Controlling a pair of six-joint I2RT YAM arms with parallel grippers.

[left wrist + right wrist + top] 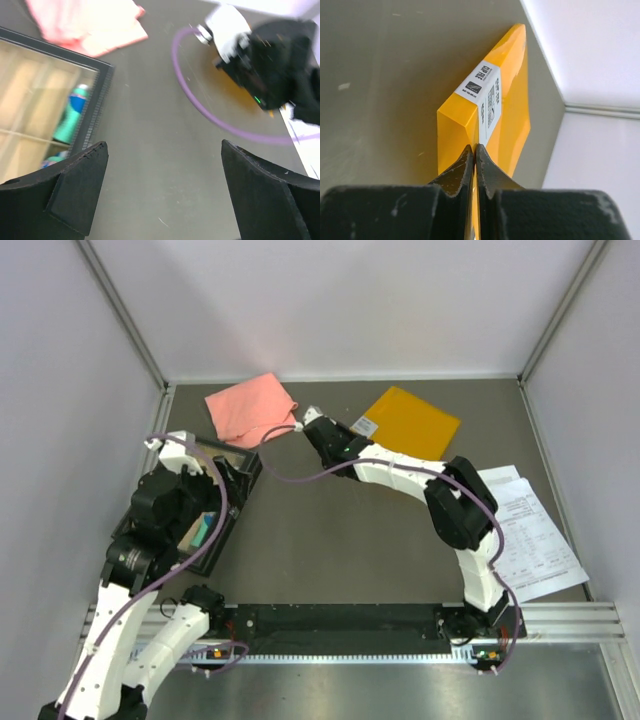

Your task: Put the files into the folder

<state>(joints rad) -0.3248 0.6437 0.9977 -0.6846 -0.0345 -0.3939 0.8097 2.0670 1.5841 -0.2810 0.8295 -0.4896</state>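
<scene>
Folder [512,95] stretches ahead of right gripper [475,148], its near edge pinched between fingers pressed fully together. Files [535,535] lie well to the right of that gripper, beside its arm's elbow. Left gripper [164,150] spread wide, holding nothing; black-framed tray [97,95] to its left.

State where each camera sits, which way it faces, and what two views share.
Top: above and behind the bases, looking down on the table; the left arm and right arm show.
Left wrist: on the left arm, facing across the table past the tray; the open left pincer frames the bottom.
Right wrist: on the right arm, facing along the right pincer, shut on the folder.
Shared: top and left wrist both show the pink cloth.
</scene>
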